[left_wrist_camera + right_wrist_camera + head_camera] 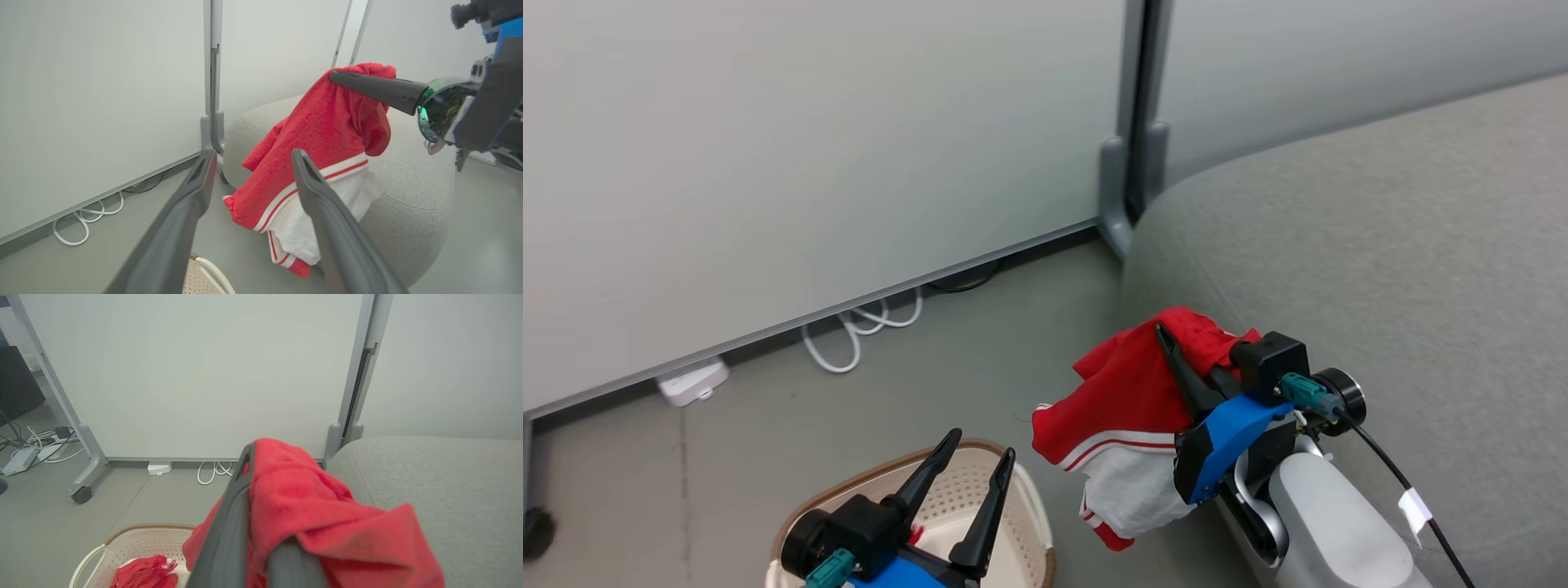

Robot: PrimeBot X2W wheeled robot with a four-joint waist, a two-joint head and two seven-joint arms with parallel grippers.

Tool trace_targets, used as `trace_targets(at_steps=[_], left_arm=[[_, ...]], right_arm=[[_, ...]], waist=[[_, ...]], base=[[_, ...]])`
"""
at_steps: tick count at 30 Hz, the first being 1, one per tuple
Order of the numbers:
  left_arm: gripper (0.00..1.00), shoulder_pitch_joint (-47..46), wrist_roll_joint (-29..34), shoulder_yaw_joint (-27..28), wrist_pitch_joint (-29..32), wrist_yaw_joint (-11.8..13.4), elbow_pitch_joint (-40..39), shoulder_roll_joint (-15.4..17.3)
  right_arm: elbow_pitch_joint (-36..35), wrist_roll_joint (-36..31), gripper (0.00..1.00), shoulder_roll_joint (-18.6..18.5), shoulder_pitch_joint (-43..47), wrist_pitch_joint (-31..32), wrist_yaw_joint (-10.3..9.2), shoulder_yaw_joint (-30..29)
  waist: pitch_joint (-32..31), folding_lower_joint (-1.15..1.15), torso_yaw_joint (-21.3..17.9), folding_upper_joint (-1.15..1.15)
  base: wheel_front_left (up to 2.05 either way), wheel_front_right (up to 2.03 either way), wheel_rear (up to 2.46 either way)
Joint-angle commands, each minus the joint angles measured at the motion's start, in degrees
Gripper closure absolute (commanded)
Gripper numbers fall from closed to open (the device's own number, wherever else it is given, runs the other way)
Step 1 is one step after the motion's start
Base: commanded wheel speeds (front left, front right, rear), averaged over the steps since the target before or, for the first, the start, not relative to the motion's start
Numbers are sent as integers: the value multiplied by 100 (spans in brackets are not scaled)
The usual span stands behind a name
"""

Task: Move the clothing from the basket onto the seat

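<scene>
Right gripper (1165,335) is clamped on a red garment (1123,392), which hangs from its fingers beside the rounded corner of the grey seat (1380,245). Left gripper (982,442) stands empty above the basket (849,487), fingers spread. The right wrist view shows a second red garment (143,573) lying in the basket, while the left wrist view shows the held garment's white lower panel.

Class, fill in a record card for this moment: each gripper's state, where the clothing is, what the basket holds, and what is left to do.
Right gripper: shut on the red garment
Held item: hangs at the seat edge, not laid down
Left gripper: open, empty, above the basket
In basket: second red piece
Left to do: lay the held garment on the seat, fetch the second piece
</scene>
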Motion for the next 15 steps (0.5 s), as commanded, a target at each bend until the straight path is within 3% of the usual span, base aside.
trace_targets(at_steps=[1,8,15], left_arm=[[0,-33,0,-20,-19,-18,-16,34],[0,-93,-43,-144,-19,-19,-19,57],[0,-142,-56,-233,-19,-20,2,77]], right_arm=[[14,4,100,-9,11,-22,-2,-5],[-12,-39,100,-10,78,-37,-2,-121],[-47,-120,100,-9,155,-20,-2,-272]], waist=[[31,0,-442,0],[86,0,-1058,0],[140,0,-1336,0]], base=[[0,0,0],[0,0,0],[0,0,0]])
